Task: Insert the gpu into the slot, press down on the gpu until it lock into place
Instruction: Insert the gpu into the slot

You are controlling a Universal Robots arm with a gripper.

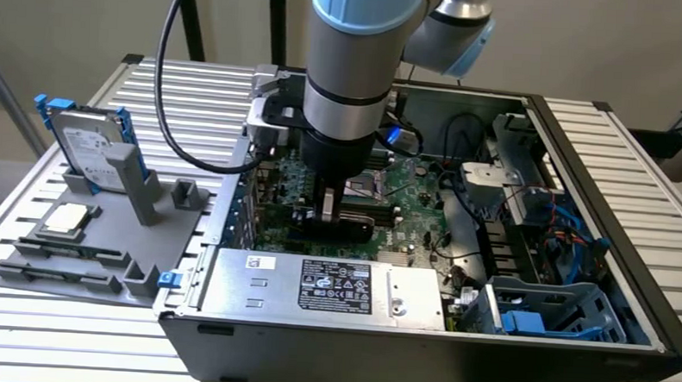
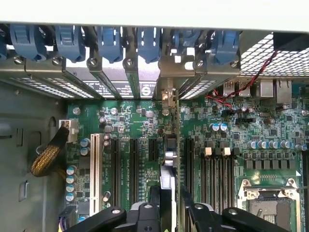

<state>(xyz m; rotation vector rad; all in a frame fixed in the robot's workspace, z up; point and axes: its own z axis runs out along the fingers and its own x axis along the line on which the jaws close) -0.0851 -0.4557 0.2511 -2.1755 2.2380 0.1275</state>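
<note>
Your gripper [image 2: 170, 211]: jaws nipped narrow on the gpu [image 2: 170, 169], edge-on, upright over the green motherboard [image 2: 231, 116], between its black strips [image 2: 133, 169].

Silver power-supply box [image 1: 245, 282], grey tray [image 1: 190, 229] with hard drive [image 1: 88, 141].

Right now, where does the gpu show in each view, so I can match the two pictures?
Exterior view: the gpu is the dark block under the claw, inside the open case, low over the board.
Wrist view: the gpu stands edge-on between the claw's fingers, running toward the rear bracket row.
Shared landmark: the green motherboard, beneath the card in both.
</note>
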